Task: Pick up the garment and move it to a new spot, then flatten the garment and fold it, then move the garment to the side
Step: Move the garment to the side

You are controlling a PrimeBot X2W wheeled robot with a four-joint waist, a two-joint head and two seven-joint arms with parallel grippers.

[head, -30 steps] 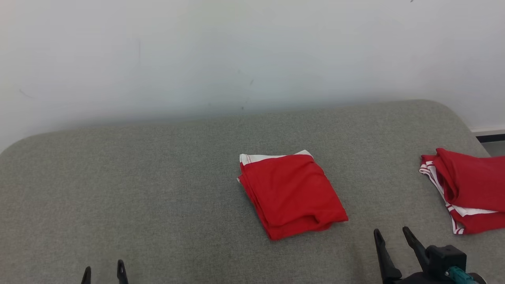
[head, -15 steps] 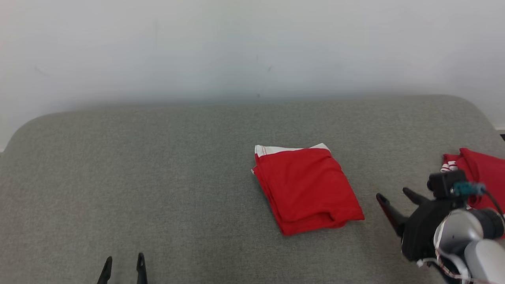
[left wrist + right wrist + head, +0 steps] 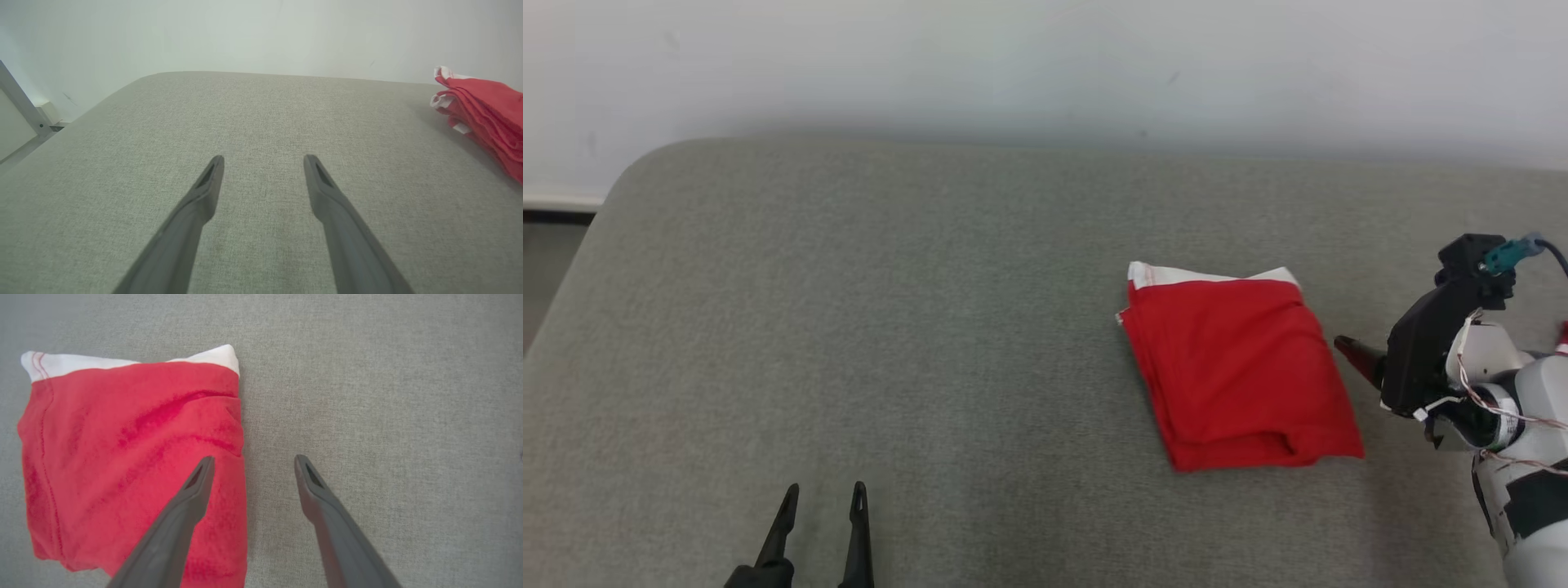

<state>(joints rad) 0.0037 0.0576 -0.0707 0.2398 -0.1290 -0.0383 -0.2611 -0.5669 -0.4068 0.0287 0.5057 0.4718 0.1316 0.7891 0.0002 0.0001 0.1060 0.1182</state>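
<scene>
Hovering: right gripper [image 3: 253, 459] at garment's [image 3: 1237, 367] right edge, jaws wide apart, nothing held. One finger over red cloth, other over bare table [image 3: 890, 327] just right of garment; contact with cloth cannot be told. Pale forearm [image 3: 1535, 408] farther right of garment. Garment folded, red, white band along far edge, lying flat on grey table. Left gripper [image 3: 825, 487] well apart from garment, to its left and nearer robot, jaws spread, empty. Pale wall [image 3: 1013, 65] beyond garment.

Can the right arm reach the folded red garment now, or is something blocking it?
Probably yes. The right gripper is open at the edge of the folded red garment, one finger over the cloth; nothing lies between them.
</scene>
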